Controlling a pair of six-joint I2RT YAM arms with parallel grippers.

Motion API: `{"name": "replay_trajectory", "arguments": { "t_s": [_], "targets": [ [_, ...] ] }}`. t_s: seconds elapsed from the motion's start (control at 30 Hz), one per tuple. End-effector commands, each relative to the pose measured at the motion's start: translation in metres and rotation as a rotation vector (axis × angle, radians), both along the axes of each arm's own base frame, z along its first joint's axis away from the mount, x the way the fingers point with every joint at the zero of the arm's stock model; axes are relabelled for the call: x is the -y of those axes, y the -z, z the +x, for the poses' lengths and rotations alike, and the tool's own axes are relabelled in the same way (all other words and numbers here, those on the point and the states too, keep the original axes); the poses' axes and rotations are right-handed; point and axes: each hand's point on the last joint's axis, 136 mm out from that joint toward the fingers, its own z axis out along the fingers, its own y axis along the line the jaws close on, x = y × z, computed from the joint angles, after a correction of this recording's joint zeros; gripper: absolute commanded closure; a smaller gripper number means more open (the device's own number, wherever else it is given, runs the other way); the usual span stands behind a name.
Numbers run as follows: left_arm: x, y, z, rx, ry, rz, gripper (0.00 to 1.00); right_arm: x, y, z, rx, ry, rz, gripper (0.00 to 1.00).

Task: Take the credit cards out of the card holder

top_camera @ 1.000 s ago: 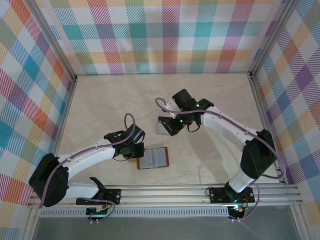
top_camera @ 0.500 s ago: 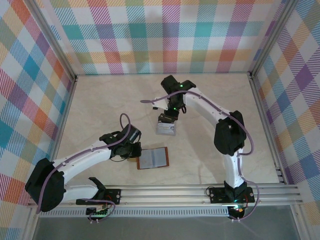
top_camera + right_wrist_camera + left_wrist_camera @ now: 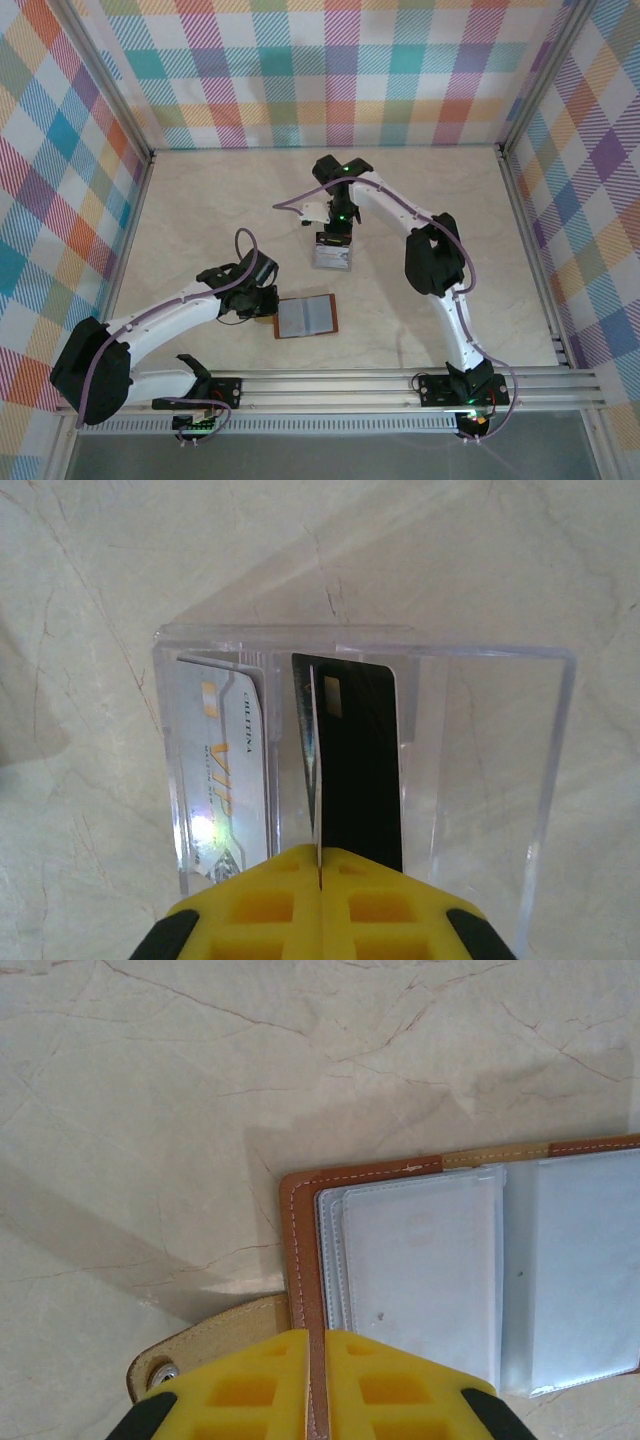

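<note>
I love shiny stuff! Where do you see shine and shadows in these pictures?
Right wrist view: a bright glare spot low on the white card, beside the black card, and glinting edges on the clear box. Left wrist view: a soft grey shadow on the table beside the card holder.

- My right arm (image 3: 400, 212) has swung in from the right, and its elbow now sits nearer the worktop's middle.
- My right jaws have moved toward the far wall, so more of the clear box (image 3: 332, 258) shows. The black card (image 3: 355, 770) now stands inside it.
- My left arm (image 3: 185, 305) has edged slightly left.
</note>
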Motion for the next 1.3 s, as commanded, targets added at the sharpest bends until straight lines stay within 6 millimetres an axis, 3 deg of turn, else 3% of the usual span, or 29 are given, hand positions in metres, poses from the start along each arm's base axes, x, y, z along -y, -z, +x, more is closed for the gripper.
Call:
{"name": "replay_trajectory", "arguments": {
  "t_s": [0.0, 0.1, 0.37, 0.53, 0.7, 0.83, 0.97, 1.07, 1.27],
  "targets": [
    [-0.006, 0.003, -0.006, -0.021, -0.010, 0.007, 0.87, 0.000, -0.009, 0.004, 0.011, 0.002, 0.011, 0.86],
    [-0.007, 0.002, -0.006, -0.020, -0.014, 0.006, 0.86, 0.000, -0.021, 0.013, 0.071, 0.034, 0.025, 0.74],
    [-0.008, 0.005, -0.005, -0.023, -0.017, 0.001, 0.87, -0.003, -0.058, 0.018, 0.180, 0.194, 0.152, 0.68],
    [-0.005, 0.010, -0.005, -0.042, -0.012, -0.015, 0.88, -0.007, -0.077, 0.002, 0.134, 0.448, 0.328, 0.63],
    [0.000, 0.014, -0.004, -0.057, -0.005, -0.040, 0.89, -0.020, -0.085, -0.034, -0.119, 0.731, 0.524, 0.67],
    [-0.002, 0.020, -0.004, -0.077, -0.008, -0.021, 0.91, -0.031, -0.076, -0.063, -0.361, 0.947, 0.628, 0.76],
    [-0.006, 0.027, -0.004, -0.101, -0.011, 0.002, 0.92, -0.034, -0.048, -0.092, -0.597, 1.185, 0.545, 0.79],
    [-0.009, 0.032, -0.005, -0.114, -0.013, 0.011, 0.92, -0.052, -0.033, -0.118, -0.740, 1.193, 0.546, 0.83],
    [-0.017, 0.043, -0.008, -0.150, -0.016, 0.038, 0.93, -0.081, -0.007, -0.153, -0.820, 1.221, 0.507, 0.79]
  ]
}}
